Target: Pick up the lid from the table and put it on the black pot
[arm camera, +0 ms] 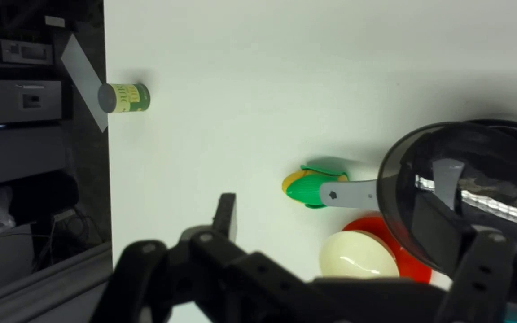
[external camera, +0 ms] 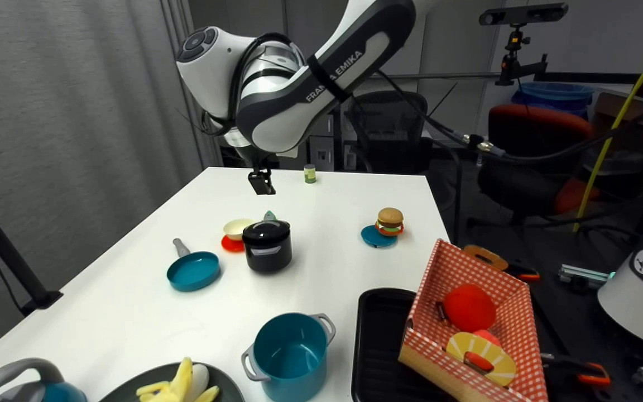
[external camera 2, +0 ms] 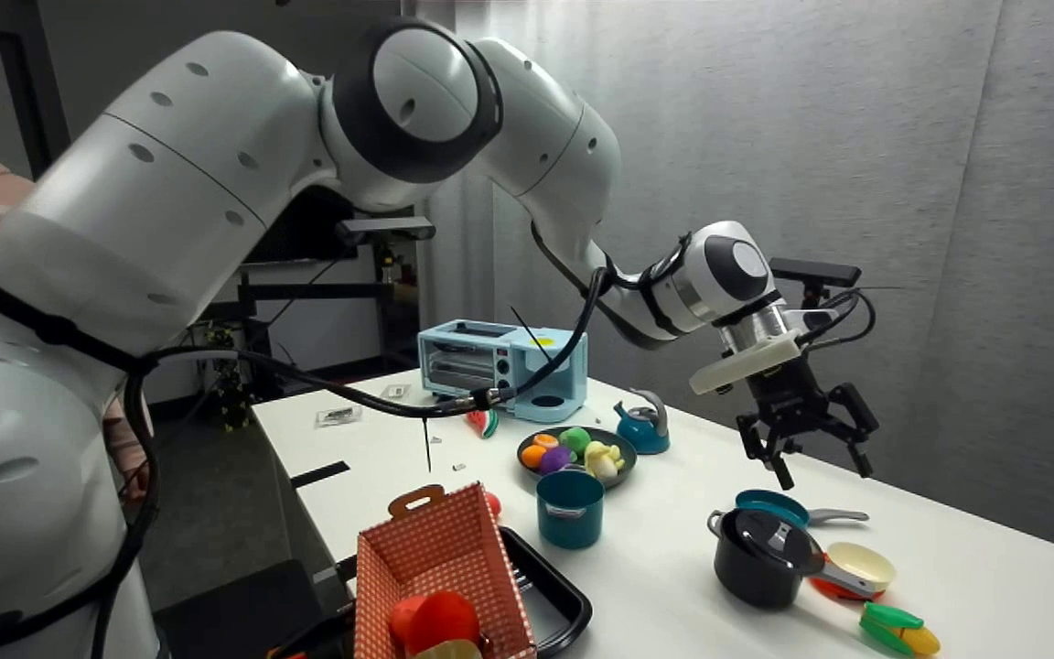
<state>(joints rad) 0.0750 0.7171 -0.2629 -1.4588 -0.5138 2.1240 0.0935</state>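
Frying pan (external camera 2: 770, 502), bowl (external camera 2: 864, 564), corn (external camera 2: 898, 630) near black pot (external camera 2: 754, 583), lower right in exterior view; lid (external camera 2: 772, 538) atop, off-centre; fingers (external camera 2: 782, 470) higher in frame, spread wide, empty.

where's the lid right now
In an exterior view, right of centre, the lid rests on top of the black pot, with the teal pan just behind and the cream bowl to the right.

Cannot see inside the black pot (external camera 2: 754, 578) beneath the lid (external camera 2: 776, 538). In an exterior view, find the toy corn (external camera: 269, 215) mostly hidden and the teal kettle (external camera: 53, 384) cut off; in the wrist view, see the gripper (arm camera: 332, 224) blurred.
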